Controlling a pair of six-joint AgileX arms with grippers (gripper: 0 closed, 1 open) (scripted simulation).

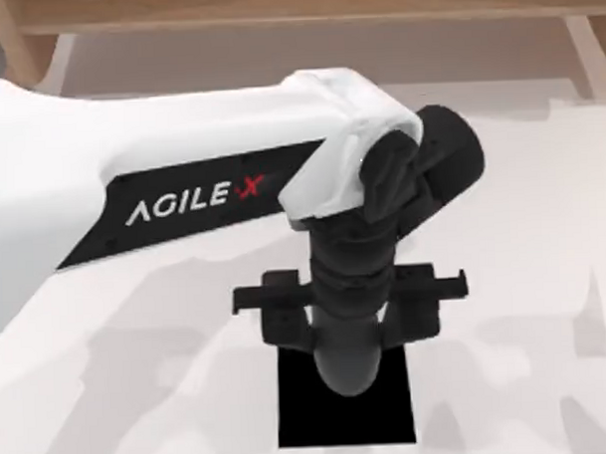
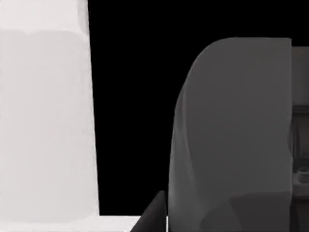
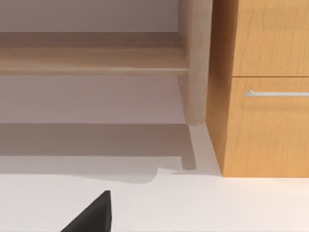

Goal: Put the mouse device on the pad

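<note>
The black pad (image 1: 302, 418) lies flat near the table's front edge, at the middle. My left arm reaches across from the left, and its gripper (image 1: 348, 330) points down over the pad's far part. It is shut on the dark grey, rounded mouse device (image 1: 349, 373), which sits over the pad. In the left wrist view the mouse device (image 2: 231, 125) looms close in front of the pad (image 2: 130, 96); whether it touches the pad I cannot tell. My right gripper (image 3: 91, 215) is parked off to the side, as a dark tip low in the right wrist view.
The white tabletop (image 1: 524, 279) surrounds the pad on all sides. A wooden cabinet (image 3: 265, 96) with a metal drawer handle (image 3: 275, 93) and a wooden shelf (image 3: 91, 60) stand beyond the table.
</note>
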